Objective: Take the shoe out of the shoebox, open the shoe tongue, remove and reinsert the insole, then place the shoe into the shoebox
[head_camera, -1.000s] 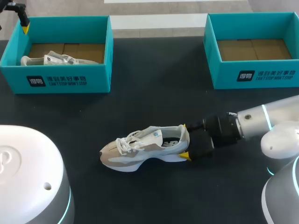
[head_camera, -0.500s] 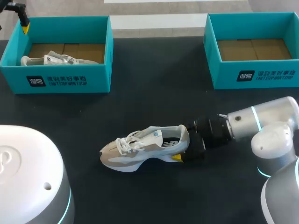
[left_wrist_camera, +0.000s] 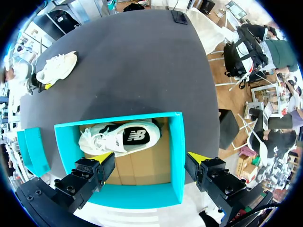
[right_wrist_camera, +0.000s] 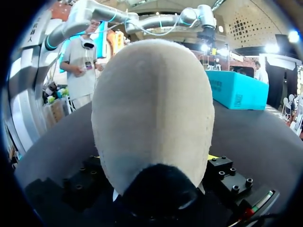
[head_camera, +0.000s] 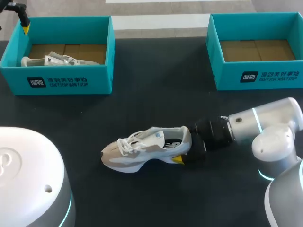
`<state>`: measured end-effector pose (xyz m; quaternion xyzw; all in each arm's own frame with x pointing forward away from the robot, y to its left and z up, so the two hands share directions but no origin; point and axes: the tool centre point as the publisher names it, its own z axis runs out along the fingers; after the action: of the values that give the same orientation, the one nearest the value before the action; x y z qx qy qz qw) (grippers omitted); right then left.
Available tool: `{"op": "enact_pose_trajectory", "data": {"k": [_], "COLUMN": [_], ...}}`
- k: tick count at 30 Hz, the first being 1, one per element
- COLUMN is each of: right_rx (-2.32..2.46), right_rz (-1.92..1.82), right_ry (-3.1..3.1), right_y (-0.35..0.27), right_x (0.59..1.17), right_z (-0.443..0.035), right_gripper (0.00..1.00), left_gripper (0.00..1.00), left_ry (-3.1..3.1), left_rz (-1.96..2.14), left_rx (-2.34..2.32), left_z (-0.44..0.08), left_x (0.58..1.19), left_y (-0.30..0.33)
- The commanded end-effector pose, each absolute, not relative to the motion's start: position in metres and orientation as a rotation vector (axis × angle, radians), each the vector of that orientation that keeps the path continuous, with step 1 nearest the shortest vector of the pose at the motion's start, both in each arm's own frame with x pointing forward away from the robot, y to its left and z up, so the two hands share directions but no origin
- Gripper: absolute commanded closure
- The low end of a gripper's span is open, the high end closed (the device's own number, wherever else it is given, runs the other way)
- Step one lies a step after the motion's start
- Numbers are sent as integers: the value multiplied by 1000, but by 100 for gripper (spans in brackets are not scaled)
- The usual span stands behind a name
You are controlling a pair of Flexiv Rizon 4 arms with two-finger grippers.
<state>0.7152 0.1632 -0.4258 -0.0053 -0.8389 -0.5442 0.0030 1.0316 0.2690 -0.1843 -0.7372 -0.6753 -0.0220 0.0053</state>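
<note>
Rounded beige shoe on matte black table

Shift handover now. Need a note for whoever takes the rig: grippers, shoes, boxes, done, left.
Left gripper: open, above the left turquoise cardboard shoebox, which holds a white sneaker.
Right gripper: shut on the heel of the beige-and-white laced sneaker standing on the black table.
Right turquoise shoebox: no shoe in it.
Done: sneaker out of its box.
Left: open tongue, insole out and back, rebox.

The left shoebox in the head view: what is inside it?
One white shoe stands upright on the brown cardboard floor; anything beneath it is covered.
</note>
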Motion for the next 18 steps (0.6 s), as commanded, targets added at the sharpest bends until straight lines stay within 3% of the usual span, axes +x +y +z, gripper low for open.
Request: {"op": "enact_pose_trajectory", "data": {"k": [1, 18], "right_rx": [-58, -102], "right_rz": [-1716, -1710], "right_ry": [-2667, -2656], "right_y": [159, 146], "right_x": [711, 713], "right_z": [-421, -434], "right_gripper": [100, 100], "left_gripper": [0, 0], "left_ry": [-2113, -2113], "left_rz": [-71, -71], "left_rx": [-2308, -2308], "left_z": [-184, -184], "left_x": [1031, 1031], "left_y": [269, 269]}}
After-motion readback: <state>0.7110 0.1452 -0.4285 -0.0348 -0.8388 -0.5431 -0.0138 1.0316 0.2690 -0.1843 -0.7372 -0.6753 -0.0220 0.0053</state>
